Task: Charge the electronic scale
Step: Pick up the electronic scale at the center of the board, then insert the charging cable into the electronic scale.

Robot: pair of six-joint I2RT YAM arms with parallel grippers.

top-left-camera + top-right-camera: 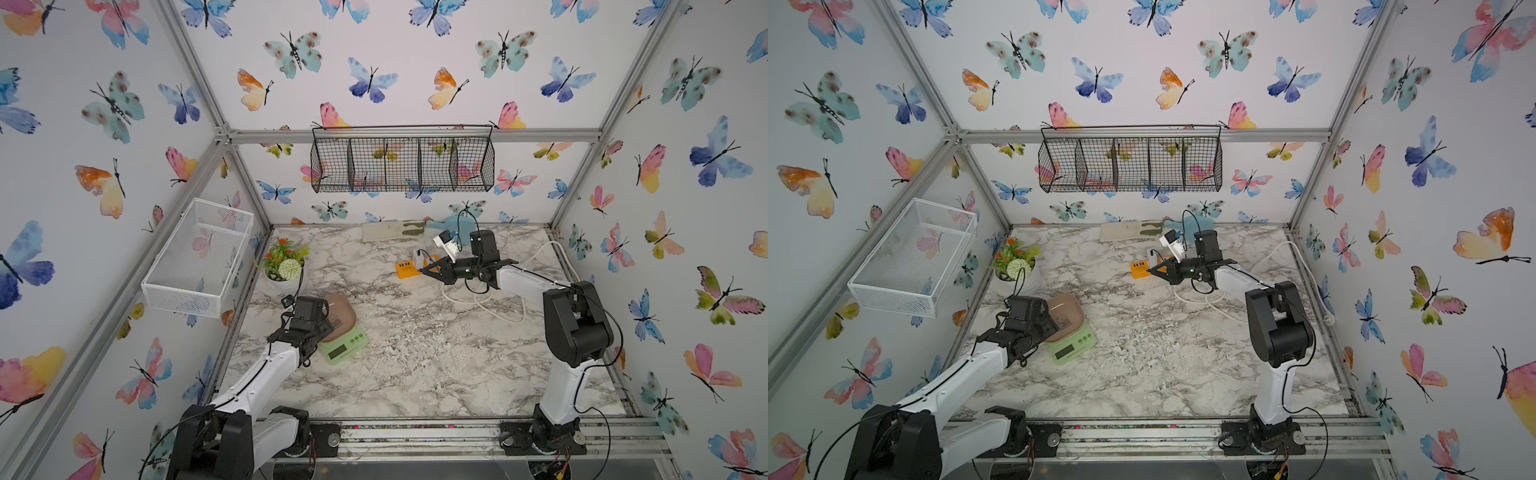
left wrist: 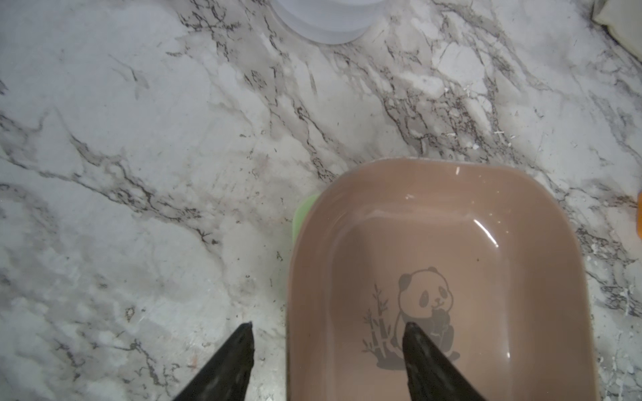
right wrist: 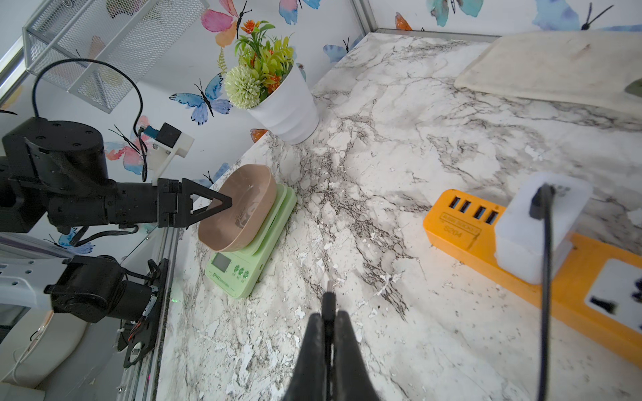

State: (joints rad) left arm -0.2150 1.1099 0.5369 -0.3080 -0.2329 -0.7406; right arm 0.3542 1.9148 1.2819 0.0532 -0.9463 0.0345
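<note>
We see the electronic scale lying on the table close to its left edge, about halfway between the front and back edges. Its display and green buttons are turned towards the front right corner. Its pinkish-tan platter with the panda drawing sits on the pale-green base.

The left arm reaches over the scale from the left. The left jaws are parted and straddle the platter's wall. In the left wrist view one finger hangs inside the platter over the panda and the other finger is outside, above bare table. We see a gap on each side of the wall, so nothing is gripped.

The right arm stretches towards the back of the table. There the right jaws are clenched on a small charging plug, whose metal tip pokes out past the fingertips. Just beside them lies the orange power strip, near the middle of the back edge and well apart from the scale. A white adapter is plugged into it, and a black cable leaves the adapter's top. The strip's white cord loops towards the right edge.

A white flower pot stands by the left edge, behind the scale.
</note>
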